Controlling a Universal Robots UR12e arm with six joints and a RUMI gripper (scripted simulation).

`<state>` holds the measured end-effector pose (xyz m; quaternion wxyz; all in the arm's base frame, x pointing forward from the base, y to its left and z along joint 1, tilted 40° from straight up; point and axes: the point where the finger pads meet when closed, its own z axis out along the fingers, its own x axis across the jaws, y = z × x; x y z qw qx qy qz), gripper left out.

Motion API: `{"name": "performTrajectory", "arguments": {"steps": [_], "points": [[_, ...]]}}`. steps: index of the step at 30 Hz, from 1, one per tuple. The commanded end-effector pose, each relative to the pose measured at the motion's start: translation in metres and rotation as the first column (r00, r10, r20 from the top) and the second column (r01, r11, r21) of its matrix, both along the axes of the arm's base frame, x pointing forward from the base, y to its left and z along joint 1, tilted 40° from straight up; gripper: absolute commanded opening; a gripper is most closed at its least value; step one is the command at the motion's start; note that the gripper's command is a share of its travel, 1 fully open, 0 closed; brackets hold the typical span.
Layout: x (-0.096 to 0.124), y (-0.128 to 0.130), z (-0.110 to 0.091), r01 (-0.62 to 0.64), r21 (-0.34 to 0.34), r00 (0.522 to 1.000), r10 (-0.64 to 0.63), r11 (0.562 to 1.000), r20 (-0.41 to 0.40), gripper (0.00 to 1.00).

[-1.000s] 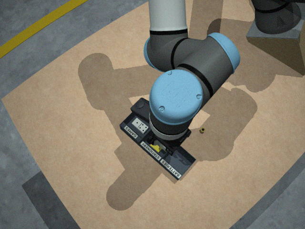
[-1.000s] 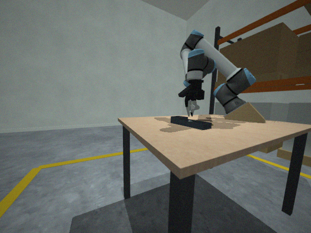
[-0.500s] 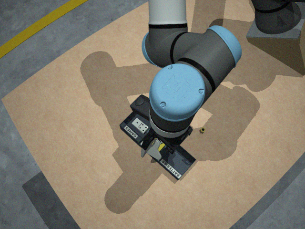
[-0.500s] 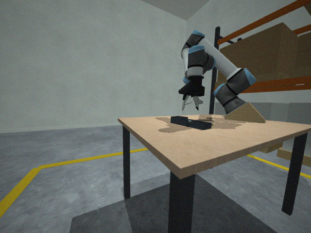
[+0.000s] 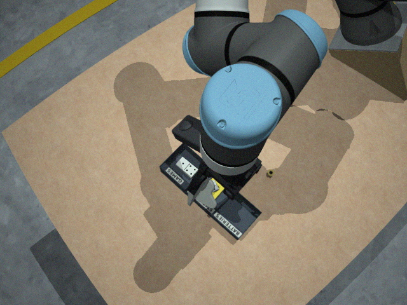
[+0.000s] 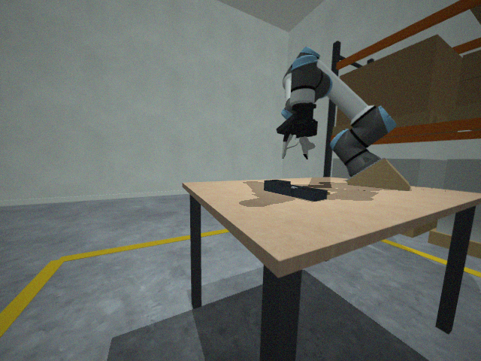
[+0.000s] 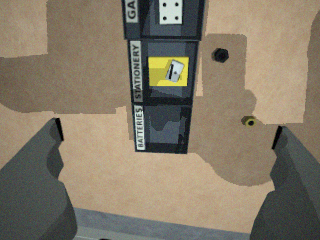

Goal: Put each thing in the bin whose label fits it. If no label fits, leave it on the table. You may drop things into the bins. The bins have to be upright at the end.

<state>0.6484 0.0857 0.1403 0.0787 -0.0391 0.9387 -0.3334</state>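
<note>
Hovering with its jaws spread wide and released above the bins, the hand [image 5: 201, 197] [image 6: 294, 157] [image 7: 166, 123] leaves the metal sharpener [image 7: 175, 71] on the yellow notepad [image 5: 217, 189] [image 7: 159, 64] in STATIONERY, presumably because both suit that label.

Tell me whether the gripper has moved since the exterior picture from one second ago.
Yes: upward. In the exterior view, the open gripper's fingertips hang well above the row of bins; earlier they were down at it.
</note>
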Motion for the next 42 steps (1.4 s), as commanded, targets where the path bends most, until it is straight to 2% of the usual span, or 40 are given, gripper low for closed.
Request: {"name": "performTrajectory", "arguments": {"steps": [1, 17, 42], "points": [[-0.003, 0.012, 0.015, 0.001, 0.0, 1.0, -0.001, 1.0, 0.0, 1.0], [-0.013, 0.047, 0.058, 0.001, 0.0, 1.0, -0.001, 1.0, 0.0, 1.0], [-0.013, 0.047, 0.058, 0.001, 0.0, 1.0, -0.001, 1.0, 0.0, 1.0]]}}
